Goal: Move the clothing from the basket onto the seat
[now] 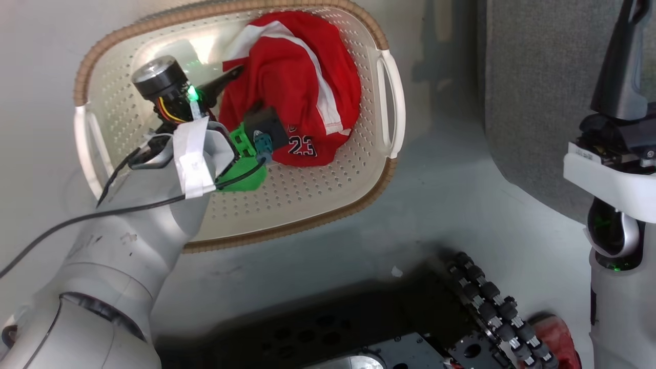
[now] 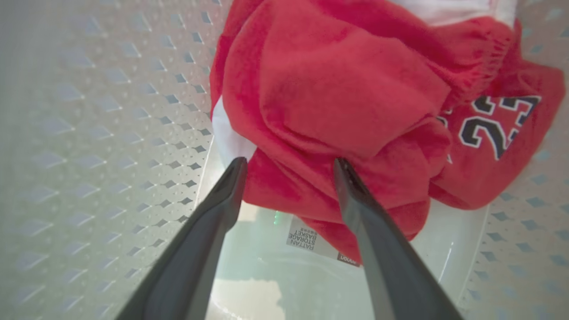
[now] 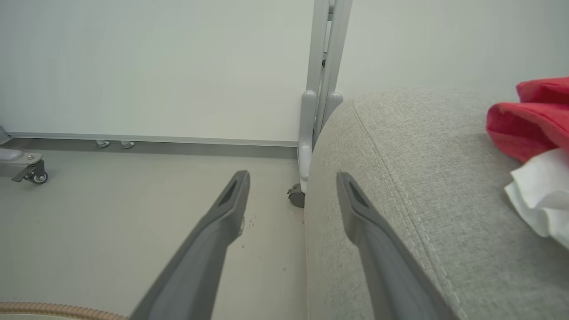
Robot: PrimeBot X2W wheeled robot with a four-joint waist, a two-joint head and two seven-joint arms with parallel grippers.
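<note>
A red garment [image 1: 292,82] with white stripes and a dark 23 lies bunched in the cream perforated basket [image 1: 328,205], toward its right side. My left arm reaches into the basket. Seen from the left wrist, my left gripper [image 2: 289,171] is open, its fingertips [image 2: 235,178] at the near edge of the red garment [image 2: 338,102], nothing clamped between them. A second red garment [image 3: 529,120] with white lining rests on the light-grey seat [image 3: 422,186]. My right gripper [image 3: 292,178] hangs open and empty by the seat's rounded edge, over the floor.
The seat [image 1: 533,102] stands right of the basket, across a strip of pale floor. My dark base with its roller wheel [image 1: 492,302] sits below the basket. A white stand leg on a castor [image 3: 311,133] rises behind the seat's corner.
</note>
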